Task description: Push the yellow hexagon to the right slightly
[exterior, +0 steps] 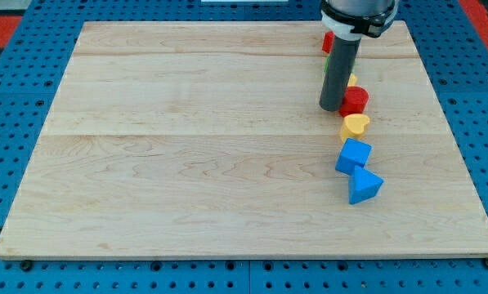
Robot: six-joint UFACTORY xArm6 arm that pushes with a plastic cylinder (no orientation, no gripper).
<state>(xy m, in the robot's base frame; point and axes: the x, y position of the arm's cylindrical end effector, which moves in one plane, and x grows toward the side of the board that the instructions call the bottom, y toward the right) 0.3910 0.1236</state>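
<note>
Overhead, my tip (331, 107) rests on the pale wooden board (186, 147); no claw shows.

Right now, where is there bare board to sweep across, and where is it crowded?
Bare: the wooden board left of my tip. Crowded: the column with the red cylinder, yellow heart, blue cube, blue triangle.

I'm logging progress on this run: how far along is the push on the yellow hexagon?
Nothing looks finished yet. In hand: my tip sits at the left of the red cylinder, and only a sliver of a yellow block, likely the hexagon, shows behind the rod. Whether the tip touches it cannot be told. Left: the slight push toward the view's right. The yellow heart and blue blocks lie below.
</note>
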